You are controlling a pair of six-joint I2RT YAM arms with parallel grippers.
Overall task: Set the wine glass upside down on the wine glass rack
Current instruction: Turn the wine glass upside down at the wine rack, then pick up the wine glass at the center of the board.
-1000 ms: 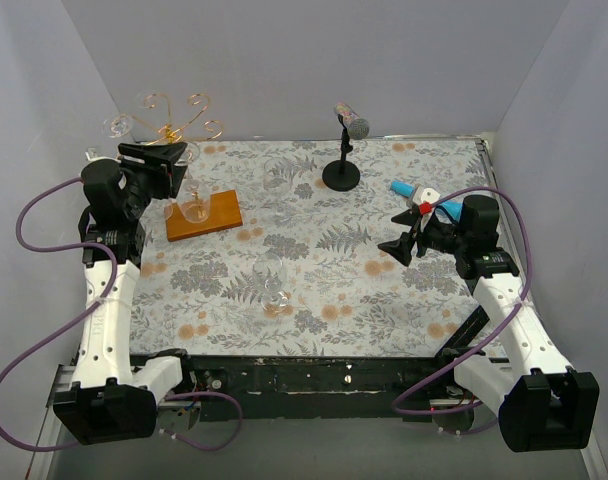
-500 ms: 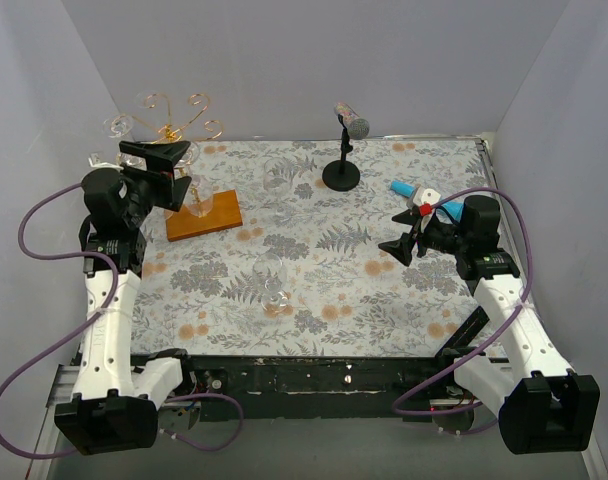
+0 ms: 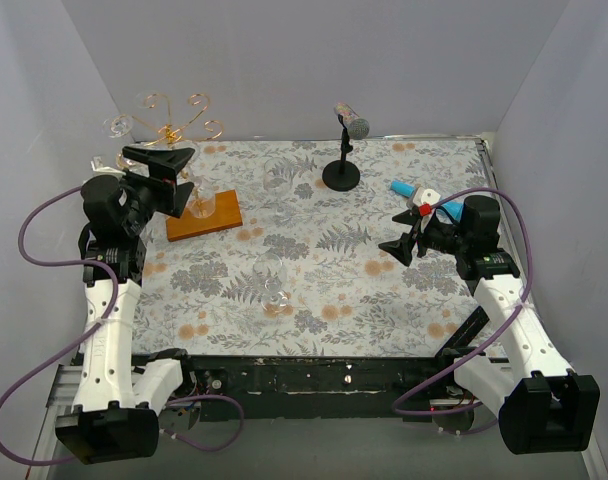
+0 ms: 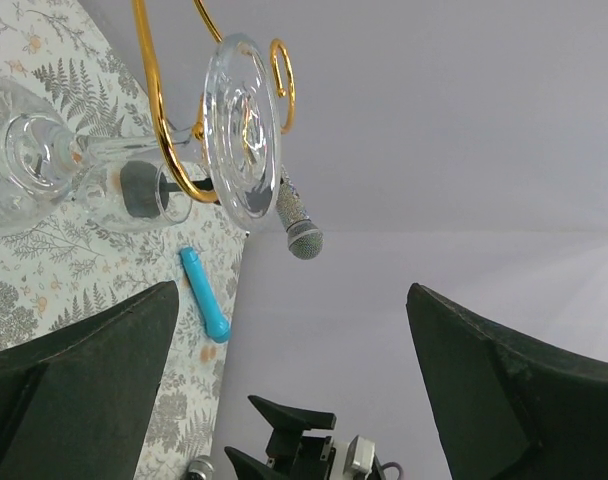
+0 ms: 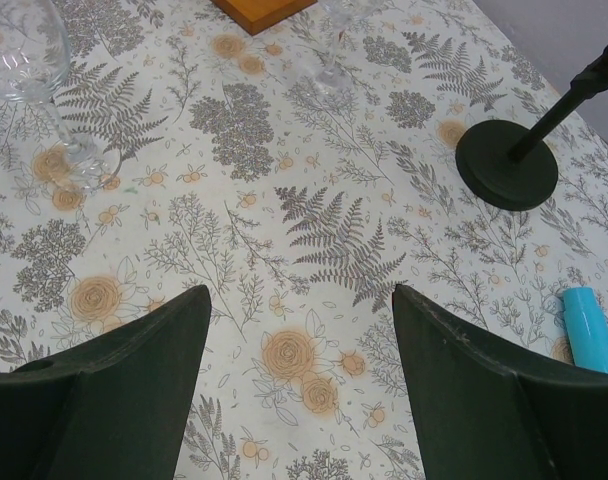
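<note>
Release looked done: the wine glass (image 4: 242, 130) hung bowl-down by its foot from a curled arm of the wine glass rack (image 3: 224, 213). The left hand (image 4: 292, 292) stood just beside it, fingers apart, holding nothing. Next, I'd say, it needed drawing back without brushing the wire. The right hand (image 5: 299, 300) hovered spread and empty over the worktop (image 5: 314, 230).
</note>
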